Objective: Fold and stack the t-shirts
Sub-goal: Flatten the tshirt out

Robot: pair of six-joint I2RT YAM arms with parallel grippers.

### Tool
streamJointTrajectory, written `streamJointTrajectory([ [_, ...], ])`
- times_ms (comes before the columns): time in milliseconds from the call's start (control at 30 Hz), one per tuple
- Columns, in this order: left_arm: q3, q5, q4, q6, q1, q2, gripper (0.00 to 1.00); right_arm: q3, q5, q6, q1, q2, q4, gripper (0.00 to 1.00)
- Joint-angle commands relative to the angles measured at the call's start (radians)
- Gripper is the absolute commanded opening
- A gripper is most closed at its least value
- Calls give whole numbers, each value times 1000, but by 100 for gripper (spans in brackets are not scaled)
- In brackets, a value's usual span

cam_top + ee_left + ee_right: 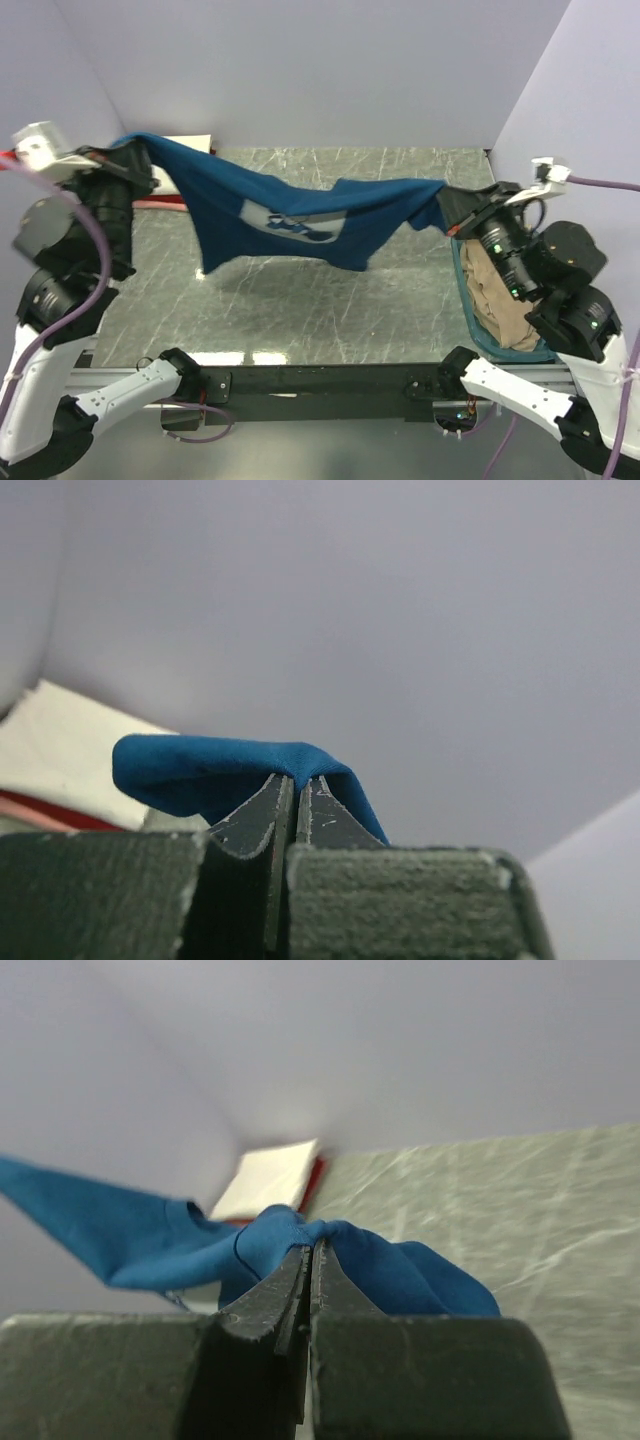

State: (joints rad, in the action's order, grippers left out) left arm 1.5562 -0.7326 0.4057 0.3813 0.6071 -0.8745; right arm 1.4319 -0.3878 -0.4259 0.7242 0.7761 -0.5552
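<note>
The dark blue t-shirt [290, 215] with a pale print hangs stretched in the air between both grippers, above the table. My left gripper [135, 152] is shut on its left end at the far left; the left wrist view shows blue cloth [230, 770] pinched over the closed fingertips [298, 778]. My right gripper [448, 203] is shut on its right end; the right wrist view shows the bunched blue cloth [400, 1265] at the closed tips [311, 1248]. A folded cream shirt on a red one [270, 1180] lies at the far left corner. A tan shirt [500, 295] lies in the tub.
The teal tub [470, 310] stands at the table's right edge, under my right arm. The cream and red stack [185, 142] shows partly behind my left arm. Lilac walls close the table at the back and sides. The grey marbled tabletop [330, 310] lies under the hanging shirt.
</note>
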Motion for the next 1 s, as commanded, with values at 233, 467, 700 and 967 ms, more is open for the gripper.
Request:
streamJointTrajectory([
  [233, 113, -119, -234, -186, -7, -20, 1, -2, -72, -27, 345, 205, 182, 0],
  [467, 114, -100, -369, -272, -46, -118, 1, 266, -279, 58, 598, 501, 170, 0],
  [700, 197, 240, -271, -53, -409, -259, 1, 553, -339, 128, 672, 797, 89, 0],
  [967, 212, 751, -344, 335, -811, -549, 1, 912, -387, 183, 663, 1098, -47, 0],
])
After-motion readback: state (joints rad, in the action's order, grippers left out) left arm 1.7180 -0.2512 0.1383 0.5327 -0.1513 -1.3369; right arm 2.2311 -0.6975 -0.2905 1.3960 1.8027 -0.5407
